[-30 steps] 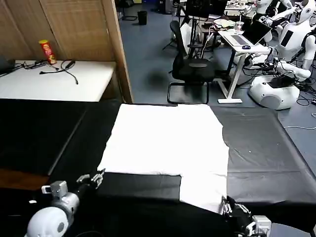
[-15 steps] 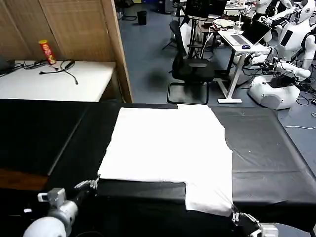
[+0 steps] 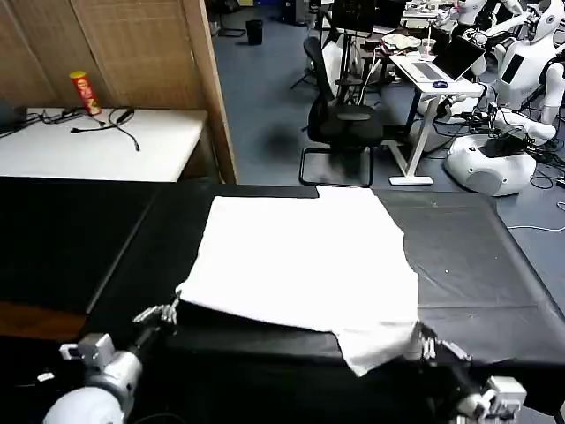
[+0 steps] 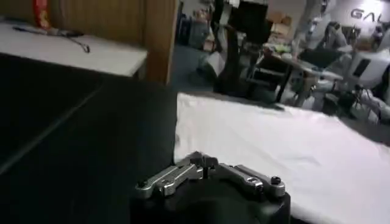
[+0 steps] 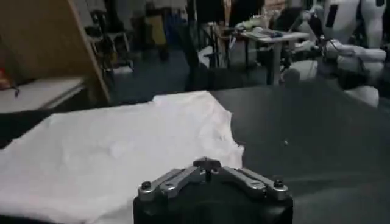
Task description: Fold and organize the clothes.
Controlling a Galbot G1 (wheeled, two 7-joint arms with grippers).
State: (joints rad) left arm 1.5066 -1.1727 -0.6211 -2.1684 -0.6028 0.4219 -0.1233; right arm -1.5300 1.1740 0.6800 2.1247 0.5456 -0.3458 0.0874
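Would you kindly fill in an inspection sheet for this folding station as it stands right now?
Surface: black table, with a raised seam running across its left part.
Job's things: white T-shirt spread flat, plain side up; near right corner lifted and creased.
Clutter: nothing seen on the black table.
Grippers: left gripper at the shirt's near left corner; right gripper at the near right corner.
Cables: black cables on the white side table, beside a red canister.
Surroundings: wooden partition, office chair, desk with laptop, white robots behind.
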